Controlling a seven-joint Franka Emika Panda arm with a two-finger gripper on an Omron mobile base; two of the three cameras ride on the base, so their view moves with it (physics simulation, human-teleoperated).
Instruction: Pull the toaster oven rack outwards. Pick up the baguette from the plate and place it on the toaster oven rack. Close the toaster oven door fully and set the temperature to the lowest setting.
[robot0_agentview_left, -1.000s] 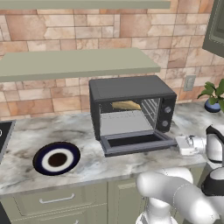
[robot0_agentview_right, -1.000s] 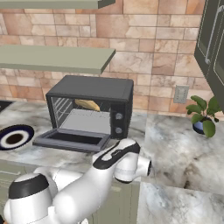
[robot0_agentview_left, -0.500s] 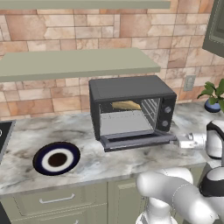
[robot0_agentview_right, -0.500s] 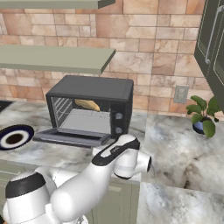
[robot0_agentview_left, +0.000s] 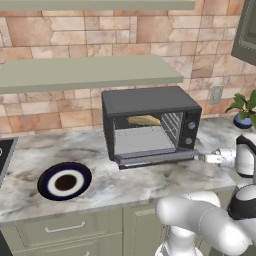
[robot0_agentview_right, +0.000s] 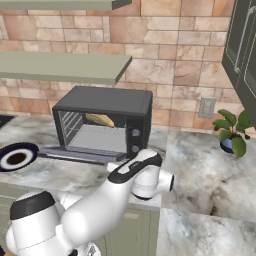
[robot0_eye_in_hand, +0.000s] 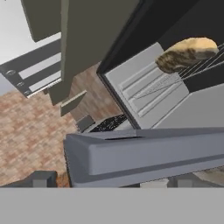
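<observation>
While no writing reads on the toaster oven, gripper jaws spread — baguette inside, door part-raised.

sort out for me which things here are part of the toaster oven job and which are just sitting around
Part of the job:
toaster oven
toaster oven door, partly raised
toaster oven rack
baguette, inside the oven
plate, now bare
gripper, open by the door

Just around:
potted plant
wall outlet
shelf

This is a kitchen. A toaster oven sits on a marble counter by a brick wall, with drawers below and a plate nearby.
</observation>
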